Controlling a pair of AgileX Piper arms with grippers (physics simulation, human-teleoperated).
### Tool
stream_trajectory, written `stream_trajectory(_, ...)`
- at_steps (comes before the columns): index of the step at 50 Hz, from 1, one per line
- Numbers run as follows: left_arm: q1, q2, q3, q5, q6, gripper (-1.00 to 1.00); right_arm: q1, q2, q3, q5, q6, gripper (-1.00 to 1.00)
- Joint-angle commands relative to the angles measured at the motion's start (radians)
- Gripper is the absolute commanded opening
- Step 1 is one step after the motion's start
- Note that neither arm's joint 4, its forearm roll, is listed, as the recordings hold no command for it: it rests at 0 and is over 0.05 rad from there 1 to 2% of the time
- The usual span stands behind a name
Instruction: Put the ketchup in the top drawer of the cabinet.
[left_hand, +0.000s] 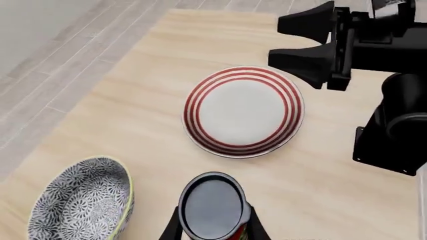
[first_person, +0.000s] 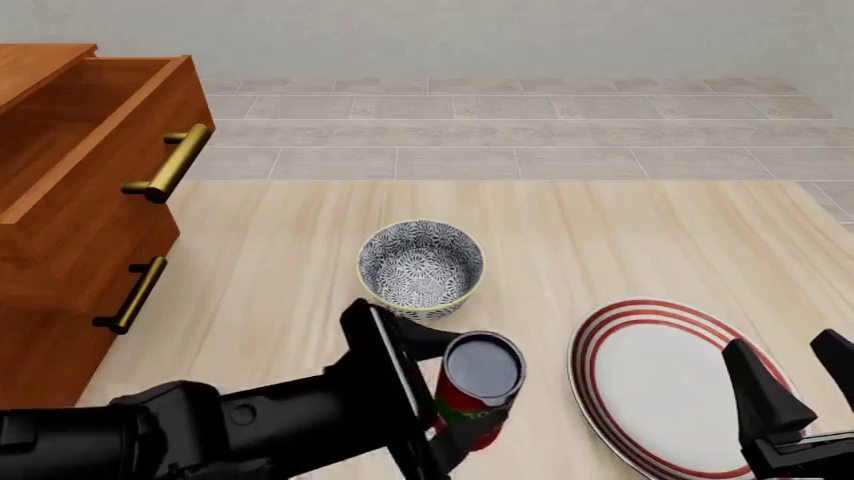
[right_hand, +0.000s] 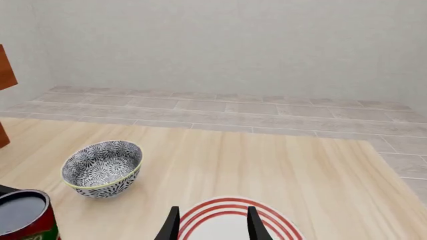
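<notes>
The ketchup is a small can with a dark round top and a red side, upright at the table's near middle. My left gripper is shut on it, one finger on each side; the left wrist view shows the ketchup between the fingers. The cabinet stands at the far left, and its top drawer is pulled open, brass handle facing the table. My right gripper is open over the plate's right edge, empty; the right wrist view shows its open gripper.
A blue-patterned bowl sits just beyond the can. A red-ringed white plate lies to the can's right, under the right gripper. The lower drawer front is shut. Tiled floor lies past the table's far edge.
</notes>
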Motion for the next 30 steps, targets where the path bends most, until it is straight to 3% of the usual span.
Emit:
stream_trajectory(1,0.064,-0.220,0.028,0.121,0.008,-1.00,0.004,0.005,0.003,-0.006,0.001,1.00)
stream_trajectory(10,0.159,-0.345,0.019,0.243,-0.001,-1.00,0.006,0.014,0.009,-0.021,0.002,1.00)
stream_trajectory(20,0.206,-0.460,-0.016,0.374,-0.006,-1.00,0.008,0.019,0.008,-0.022,0.002,1.00)
stream_trajectory(30,0.275,-0.601,-0.122,0.538,0.003,-1.00,0.014,0.051,0.022,-0.055,0.006,1.00)
